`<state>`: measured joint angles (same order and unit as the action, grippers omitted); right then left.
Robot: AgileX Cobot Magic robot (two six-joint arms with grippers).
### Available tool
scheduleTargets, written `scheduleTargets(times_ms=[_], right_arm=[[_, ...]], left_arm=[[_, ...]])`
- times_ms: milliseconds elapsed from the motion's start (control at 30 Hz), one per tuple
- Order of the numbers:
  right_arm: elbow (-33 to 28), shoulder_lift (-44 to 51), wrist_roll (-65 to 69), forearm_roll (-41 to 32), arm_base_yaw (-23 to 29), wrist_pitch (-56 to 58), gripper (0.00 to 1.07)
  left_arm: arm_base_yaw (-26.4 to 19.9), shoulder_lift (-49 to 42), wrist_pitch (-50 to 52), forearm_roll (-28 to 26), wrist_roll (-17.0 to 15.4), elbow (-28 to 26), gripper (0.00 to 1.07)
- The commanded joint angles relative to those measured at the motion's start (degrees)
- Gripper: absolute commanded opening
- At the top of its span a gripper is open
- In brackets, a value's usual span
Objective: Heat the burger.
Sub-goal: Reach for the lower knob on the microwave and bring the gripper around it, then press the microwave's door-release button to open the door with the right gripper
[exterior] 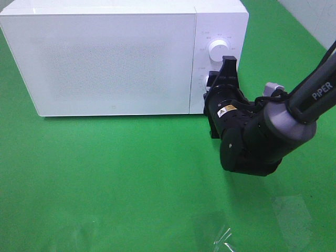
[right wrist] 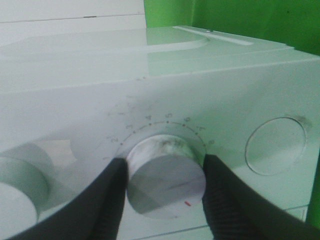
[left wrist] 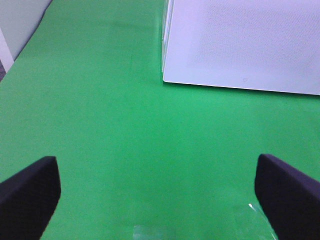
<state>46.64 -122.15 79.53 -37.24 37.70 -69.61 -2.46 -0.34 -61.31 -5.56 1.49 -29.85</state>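
Note:
The burger is out of view. The white microwave (exterior: 115, 58) stands at the back of the green table with its door closed. My right gripper (exterior: 223, 79) reaches the control panel, and in the right wrist view it (right wrist: 165, 185) is shut on the lower timer knob (right wrist: 165, 177), one dark finger (right wrist: 100, 200) pressed against each side. The upper knob (exterior: 217, 50) is free. High over bare green cloth, to the left of the microwave's front corner (left wrist: 165, 77), my left gripper (left wrist: 160, 200) hangs open and holds nothing.
A round button (right wrist: 275, 145) sits beside the gripped knob on the panel, and another knob (right wrist: 20, 185) on its other side. A scrap of clear plastic film (exterior: 223, 236) lies near the table's front edge. The right arm (exterior: 294, 105) crosses the right side.

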Motion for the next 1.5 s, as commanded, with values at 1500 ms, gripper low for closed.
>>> scheduleTargets(times_ms=[1500], right_arm=[[-13.24,32.89,-66.29,0.63,5.44,30.25,0.69]], left_arm=[[-0.11,-1.26,0.06,-0.11,-0.11,0.17,0.98]])
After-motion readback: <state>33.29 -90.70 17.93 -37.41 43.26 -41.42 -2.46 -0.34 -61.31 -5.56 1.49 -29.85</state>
